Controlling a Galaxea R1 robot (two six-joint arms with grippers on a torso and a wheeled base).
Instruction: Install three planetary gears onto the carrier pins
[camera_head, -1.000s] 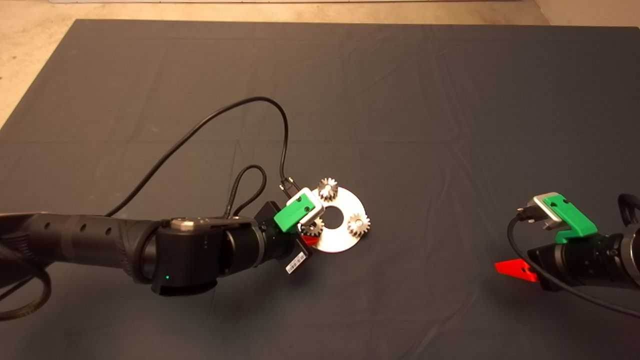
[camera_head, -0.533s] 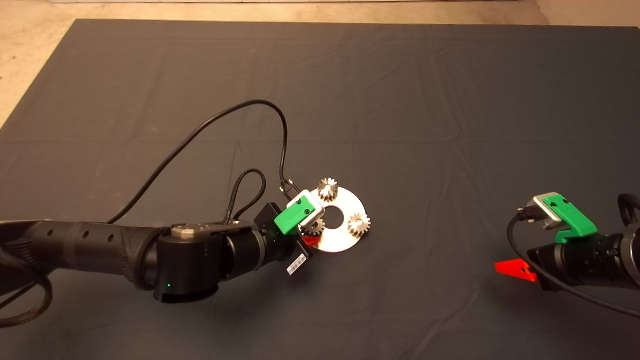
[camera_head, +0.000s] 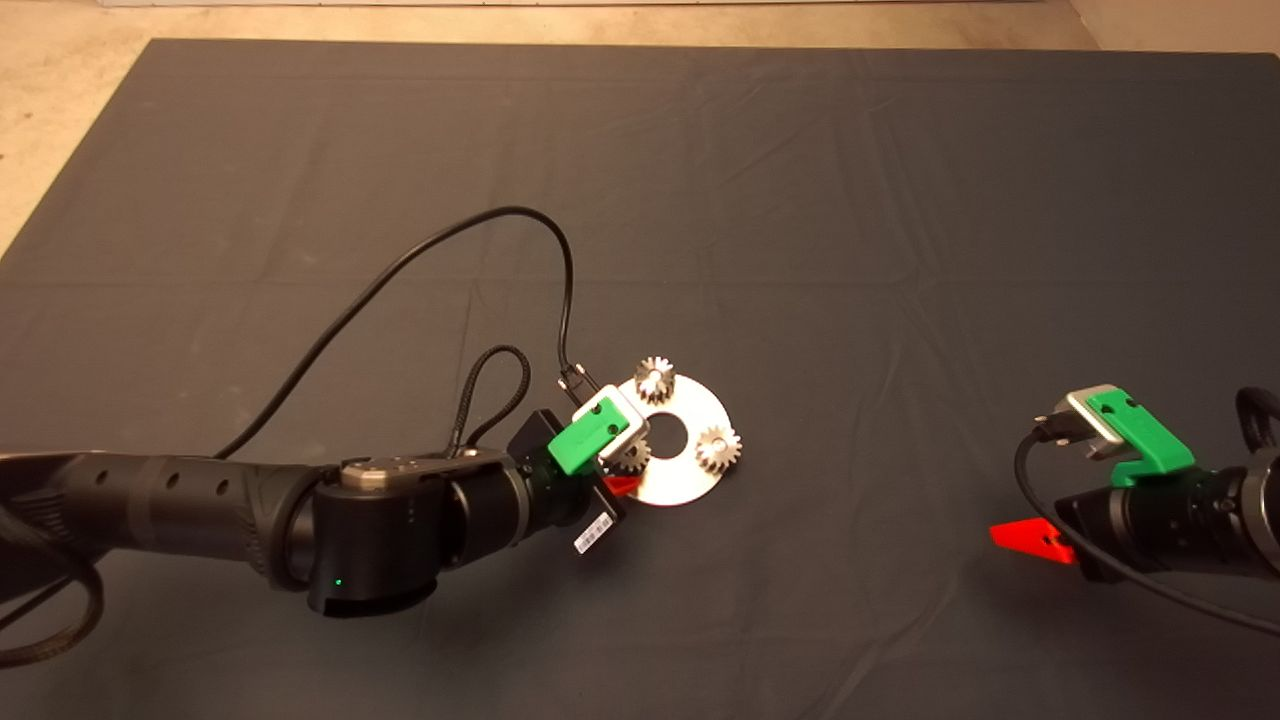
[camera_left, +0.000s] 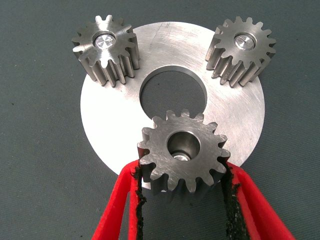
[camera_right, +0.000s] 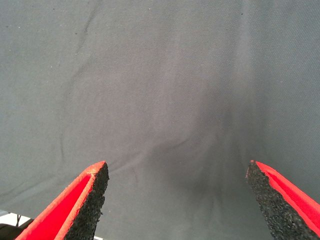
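A: Entry, third gear. The left tool (camera_left: 182, 200) is closed on the third gear (camera_left: 183, 150), black pads (camera_left: 231, 192) pressed on opposite tooth flanks. The gear sits at the near rim of the round plate (camera_left: 115, 125). Through its bore a bit of bright metal shows, probably the tip of the last pin (camera_left: 180, 156). I cannot tell whether the gear is fully down.

B: The other two?

A: Two seated gears (camera_left: 106, 49) and (camera_left: 241, 44), each with a silver pin end flush in its centre hole, well apart at the far rim. In the head view all three gears are on the plate (camera_head: 690, 480) near the middle of the table's dark mat (camera_head: 900, 250).

B: Handling notes?

A: Judgement only: solid machined steel, stiff, heavy for its size, smooth and likely slippery on the faces. The teeth give the rough foam pads a purchase, so gripping across the toothed sides seems right. The bore-to-pin fit looks close, so a tilted gear could bind. The plate is thin, brushed, with a large centre hole, and could slide on the cloth if pushed sideways.

B: Right arm?

A: Right tool (camera_right: 175, 200) parked at the mat's right edge, fingers wide apart, holding nothing.
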